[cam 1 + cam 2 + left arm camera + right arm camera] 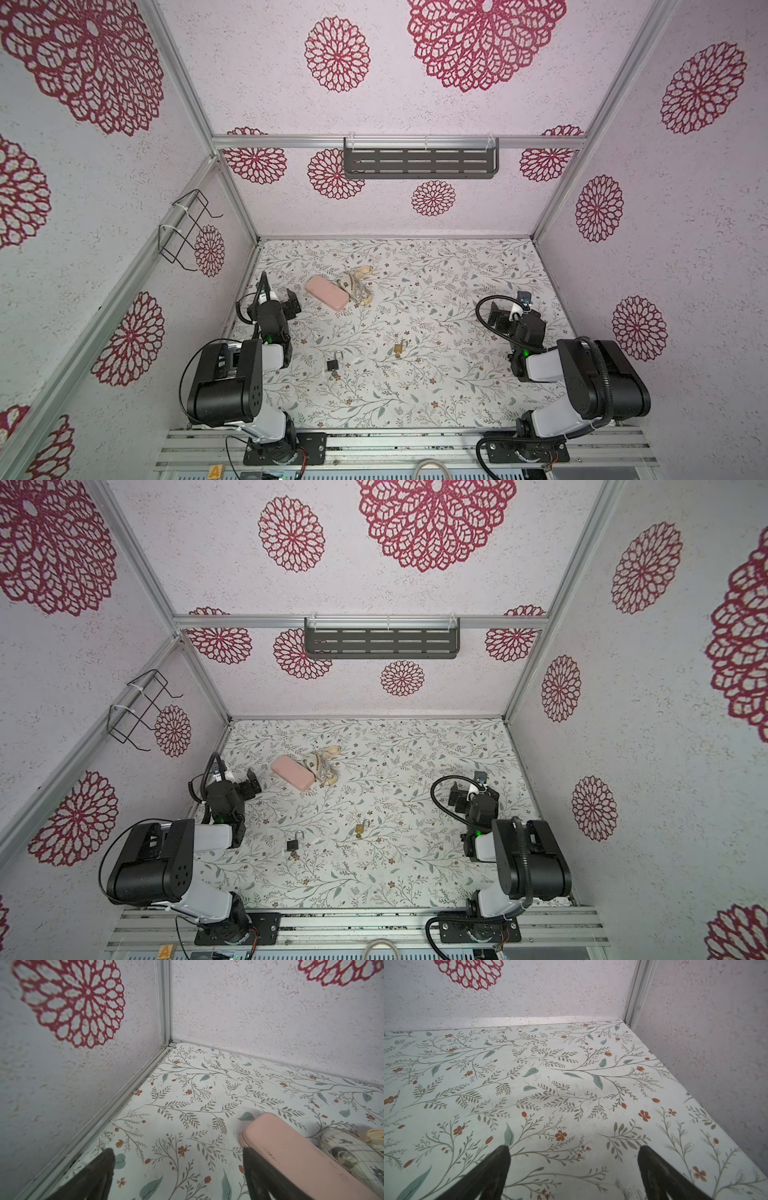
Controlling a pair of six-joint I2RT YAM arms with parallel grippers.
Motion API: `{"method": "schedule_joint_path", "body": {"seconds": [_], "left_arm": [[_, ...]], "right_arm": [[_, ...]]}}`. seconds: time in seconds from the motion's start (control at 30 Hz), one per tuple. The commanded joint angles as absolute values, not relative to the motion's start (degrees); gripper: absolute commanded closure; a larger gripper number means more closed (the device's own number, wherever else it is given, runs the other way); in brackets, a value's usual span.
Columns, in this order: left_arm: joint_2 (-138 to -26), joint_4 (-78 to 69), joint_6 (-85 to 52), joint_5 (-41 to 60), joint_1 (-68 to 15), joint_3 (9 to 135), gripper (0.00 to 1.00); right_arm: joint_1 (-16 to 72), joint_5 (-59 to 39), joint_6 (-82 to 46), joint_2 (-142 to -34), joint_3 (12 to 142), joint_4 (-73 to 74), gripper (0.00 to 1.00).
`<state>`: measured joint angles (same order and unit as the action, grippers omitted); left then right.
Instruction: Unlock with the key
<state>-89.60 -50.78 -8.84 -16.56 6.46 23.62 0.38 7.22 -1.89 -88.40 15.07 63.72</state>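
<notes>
In both top views a black padlock (332,364) (292,845) lies on the floral table near the front, its shackle pointing to the back. A brass padlock (400,347) (361,828) lies to its right. A small metal piece, probably the key (334,376), sits at the black padlock's base; it is too small to tell whether it is inserted. My left gripper (293,305) (177,1152) stands open at the left, well behind the padlocks. My right gripper (496,318) (574,1149) stands open at the right. Both hold nothing. Neither wrist view shows a padlock.
A pink case (327,293) (291,1157) lies just right of the left gripper, one finger close beside it. A cream bundle (359,282) lies against the case. A slotted shelf (419,158) hangs on the back wall and a wire rack (185,226) on the left wall.
</notes>
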Motion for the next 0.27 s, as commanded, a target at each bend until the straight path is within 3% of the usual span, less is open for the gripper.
{"method": "schedule_joint_path", "body": {"seconds": [0.0, 0.23], "left_arm": [[-89.3, -52.43, -8.44, -16.52, 6.24, 23.55, 0.02], [-89.47, -51.86, -8.26, -16.72, 6.06, 23.88, 0.02]], "right_arm": [[0.53, 7.29, -0.76, -87.9, 15.01, 67.85, 0.01], [0.53, 7.29, -0.78, -87.9, 14.96, 67.85, 0.01]]}}
